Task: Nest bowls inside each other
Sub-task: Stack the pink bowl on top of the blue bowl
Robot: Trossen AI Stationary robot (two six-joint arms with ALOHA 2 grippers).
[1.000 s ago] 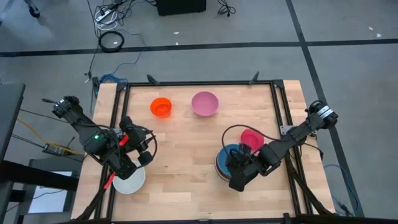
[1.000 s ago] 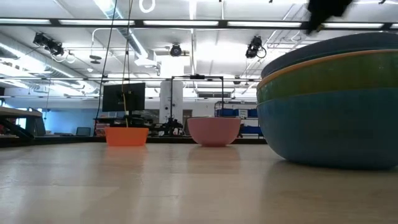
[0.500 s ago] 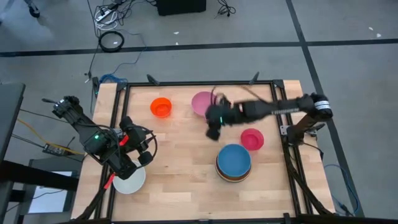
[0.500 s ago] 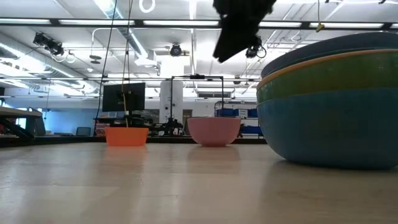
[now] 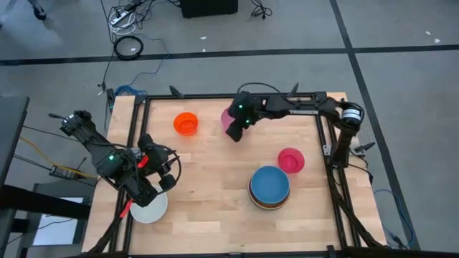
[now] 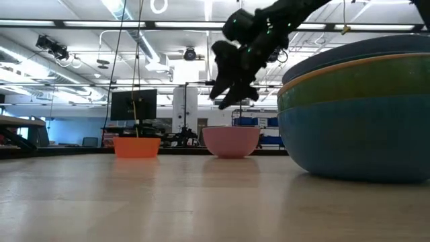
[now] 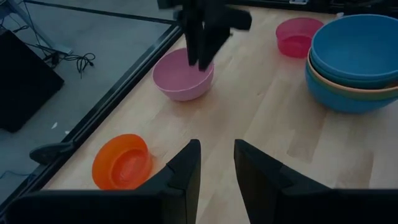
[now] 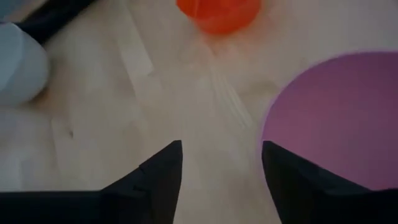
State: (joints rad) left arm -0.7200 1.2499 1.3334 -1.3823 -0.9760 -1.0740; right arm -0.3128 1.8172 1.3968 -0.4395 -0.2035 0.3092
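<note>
right gripper: i see its fingers spread, empty, above the pink bowl
left gripper: by white bowl (fingers parted, nothing between)

Smooth plastic bowls, matt pale wood table

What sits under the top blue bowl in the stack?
Under the round blue plastic bowl, an orange rim, a green band and a bigger blue bowl show; any bowls nested deeper inside are covered.
</note>
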